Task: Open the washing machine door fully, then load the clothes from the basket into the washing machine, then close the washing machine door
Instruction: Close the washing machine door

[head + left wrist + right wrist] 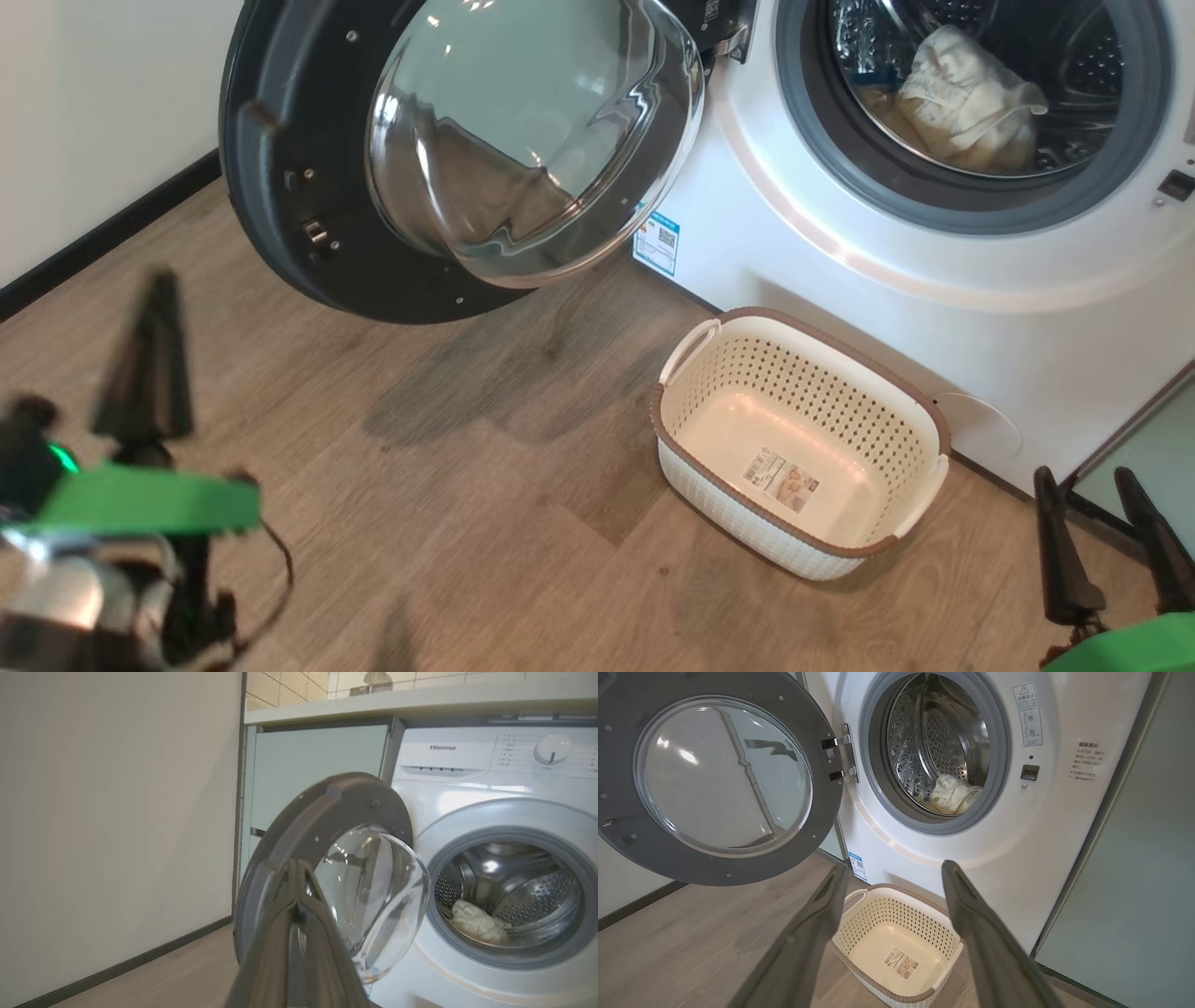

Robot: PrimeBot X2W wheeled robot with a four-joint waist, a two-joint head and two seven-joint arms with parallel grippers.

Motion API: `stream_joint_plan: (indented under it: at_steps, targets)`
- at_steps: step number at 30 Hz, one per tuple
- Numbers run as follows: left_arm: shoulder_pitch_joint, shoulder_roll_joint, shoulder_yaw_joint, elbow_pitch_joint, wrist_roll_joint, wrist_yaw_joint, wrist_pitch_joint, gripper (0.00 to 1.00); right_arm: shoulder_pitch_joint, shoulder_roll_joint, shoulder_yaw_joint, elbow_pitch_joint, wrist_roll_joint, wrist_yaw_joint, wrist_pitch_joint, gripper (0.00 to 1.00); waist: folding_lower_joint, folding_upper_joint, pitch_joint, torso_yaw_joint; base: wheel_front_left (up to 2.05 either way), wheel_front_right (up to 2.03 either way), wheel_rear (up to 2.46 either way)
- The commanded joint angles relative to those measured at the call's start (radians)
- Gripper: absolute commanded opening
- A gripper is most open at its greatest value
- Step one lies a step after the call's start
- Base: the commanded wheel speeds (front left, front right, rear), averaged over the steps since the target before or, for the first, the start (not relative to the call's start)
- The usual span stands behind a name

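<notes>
Clothes [962, 103] sit inside the washing machine [840, 308], basket [794, 392] before it empty, door [308, 187] ready for closing; left tool [159, 299] pinched empty, right tool [894, 865] wide

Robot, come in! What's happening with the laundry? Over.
Left claw shut, empty; right claw open. Clothes in drum, basket empty, door wide open. Nothing blocking the door.

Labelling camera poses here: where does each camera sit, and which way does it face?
Head view: high, looking down at basket, open washing machine door; left gripper lower left, right gripper lower right.
Left wrist view: low, facing washing machine past door; own gripper shut.
Right wrist view: facing drum, basket; own gripper open.
All share: clothes in drum.
</notes>
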Motion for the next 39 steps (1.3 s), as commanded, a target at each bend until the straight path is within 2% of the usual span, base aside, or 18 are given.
stream_joint_plan:
  at_steps: [1, 3, 7, 9, 13, 17, 24, 32, 39]
  targets:
    - [-0.092, 0.040, 0.072, -0.052, -0.026, -0.009, 0.003, 0.00, -0.018, -0.024, 0.015, -0.036, -0.003, -0.003, 0.004, 1.00, 0.0000, 0.0000, 0.001, 0.001, 0.00, 0.00, 0.00]
    - [-0.133, 0.060, 0.104, -0.077, -0.052, -0.021, 0.012, 0.00, -0.020, -0.026, 0.019, -0.036, -0.002, -0.003, 0.006, 1.00, 0.0000, 0.0000, 0.003, 0.002, 0.00, 0.00, 0.00]
    - [-0.242, 0.085, 0.163, -0.096, -0.161, -0.076, 0.031, 0.00, -0.027, -0.033, 0.025, -0.035, 0.001, -0.003, 0.008, 1.00, 0.0000, 0.0000, 0.009, 0.003, 0.00, 0.00, 0.00]
    - [-0.306, 0.108, 0.186, -0.076, -0.211, -0.107, 0.049, 0.00, -0.031, -0.039, 0.027, -0.034, 0.003, -0.003, 0.009, 1.00, 0.0000, 0.0000, 0.014, 0.004, 0.00, 0.00, 0.00]
    - [-0.459, 0.111, 0.214, -0.005, -0.363, -0.171, 0.092, 0.00, -0.040, -0.051, 0.031, -0.034, 0.007, -0.003, 0.011, 1.00, 0.0000, 0.0000, 0.025, 0.005, 0.00, 0.00, 0.00]
    - [-0.604, 0.109, 0.238, 0.142, -0.508, -0.221, 0.143, 0.00, -0.043, -0.058, 0.033, -0.033, 0.011, -0.003, 0.011, 1.00, 0.0000, 0.0000, 0.030, 0.004, 0.00, 0.00, 0.00]
    - [-0.787, 0.112, 0.261, 0.453, -0.679, -0.287, 0.231, 0.00, -0.035, -0.063, 0.031, -0.039, 0.013, -0.003, 0.016, 1.00, 0.0000, 0.0000, 0.039, -0.011, 0.00, 0.00, 0.00]
    - [-0.888, 0.110, 0.306, 0.727, -0.808, -0.340, 0.302, 0.00, -0.045, -0.080, 0.037, -0.053, 0.015, -0.003, 0.038, 1.00, 0.0000, 0.0000, 0.062, -0.049, 0.00, 0.00, 0.00]
    - [-0.900, 0.107, 0.363, 0.881, -0.895, -0.373, 0.336, 0.00, -0.052, -0.094, 0.046, -0.067, 0.018, -0.003, 0.057, 1.00, 0.0000, 0.0000, 0.080, -0.089, 0.00, 0.00, 0.00]
